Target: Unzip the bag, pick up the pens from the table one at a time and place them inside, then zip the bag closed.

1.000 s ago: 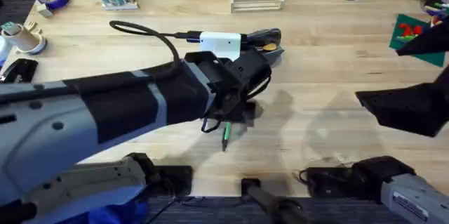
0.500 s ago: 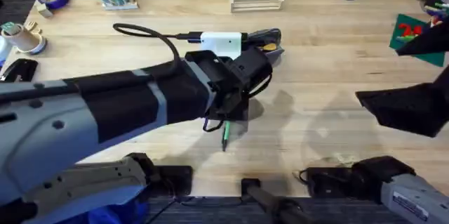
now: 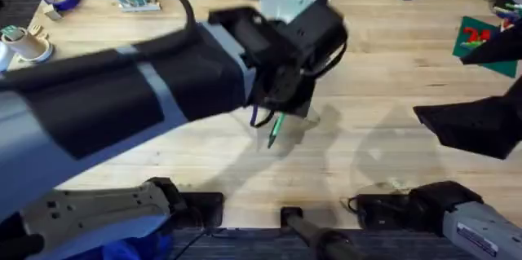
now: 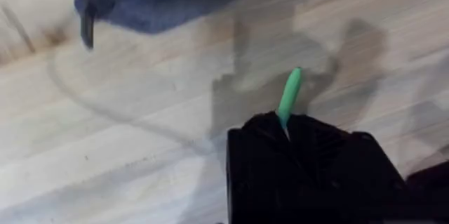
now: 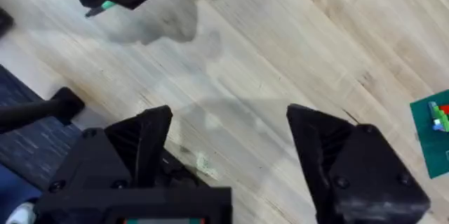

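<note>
Left gripper [image 3: 277,117] clamped on the green pen [image 3: 273,130], lifted clear of the table [image 3: 383,89], shadow underneath. Bag [image 4: 140,6] sits just beyond it in the left wrist view, pull tab hanging off one end (can't tell whether the zipper is open). My read: mid-transfer, pen not yet in the bag, zip-up not yet done. Right gripper [image 5: 224,147] idle high over bare wood, jaws wide apart, holding nothing.

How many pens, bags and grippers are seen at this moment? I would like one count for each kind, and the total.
Pens: 1, the green pen
Bags: 1, the grey-blue bag
Grippers: 2, left gripper, right gripper
Total: 4
</note>
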You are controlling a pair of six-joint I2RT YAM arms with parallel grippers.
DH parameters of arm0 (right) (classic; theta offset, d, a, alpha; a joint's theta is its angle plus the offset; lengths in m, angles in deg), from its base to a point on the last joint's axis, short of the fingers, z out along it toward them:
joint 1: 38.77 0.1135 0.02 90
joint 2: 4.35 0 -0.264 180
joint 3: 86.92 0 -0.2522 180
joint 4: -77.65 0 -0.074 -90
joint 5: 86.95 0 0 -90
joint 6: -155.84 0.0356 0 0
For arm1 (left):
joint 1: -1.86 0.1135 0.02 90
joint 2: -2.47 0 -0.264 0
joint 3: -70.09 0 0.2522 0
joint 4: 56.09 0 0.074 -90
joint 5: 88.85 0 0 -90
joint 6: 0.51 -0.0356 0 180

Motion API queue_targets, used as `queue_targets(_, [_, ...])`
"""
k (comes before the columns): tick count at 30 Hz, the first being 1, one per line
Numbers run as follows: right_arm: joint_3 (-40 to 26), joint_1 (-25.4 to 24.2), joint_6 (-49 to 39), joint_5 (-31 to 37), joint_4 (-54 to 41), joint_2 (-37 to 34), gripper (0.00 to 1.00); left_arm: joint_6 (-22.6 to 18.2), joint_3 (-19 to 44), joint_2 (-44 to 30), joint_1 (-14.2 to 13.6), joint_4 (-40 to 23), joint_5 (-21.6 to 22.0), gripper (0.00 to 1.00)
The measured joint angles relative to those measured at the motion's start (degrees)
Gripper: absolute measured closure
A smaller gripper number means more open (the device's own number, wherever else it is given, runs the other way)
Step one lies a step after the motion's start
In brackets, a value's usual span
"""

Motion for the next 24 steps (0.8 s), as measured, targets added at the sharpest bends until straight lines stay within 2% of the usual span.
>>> queue_targets(4, [0.0, 0.0, 0.0, 0.0, 0.0, 0.0, 0.004, -5.6, 4.8, 0.0, 1.3, -0.2, 0.1, 0.960])
queue_targets(9, [0.0, 0.0, 0.0, 0.0, 0.0, 0.0, 0.004, -13.6, 9.7, 0.0, 5.3, 0.0, 0.2, 0.960])
queue_targets(12, [0.0, 0.0, 0.0, 0.0, 0.0, 0.0, 0.003, -19.4, 11.6, 0.0, 7.9, 2.1, -0.7, 0.961])
queue_targets(18, [0.0, 0.0, 0.0, 0.0, 0.0, 0.0, 0.004, -31.0, 12.0, 0.0, 12.0, 8.5, -6.3, 0.961])
queue_targets(24, [0.0, 0.0, 0.0, 0.0, 0.0, 0.0, 0.003, -44.3, 12.0, 0.0, 13.4, 13.2, -11.5, 0.961])
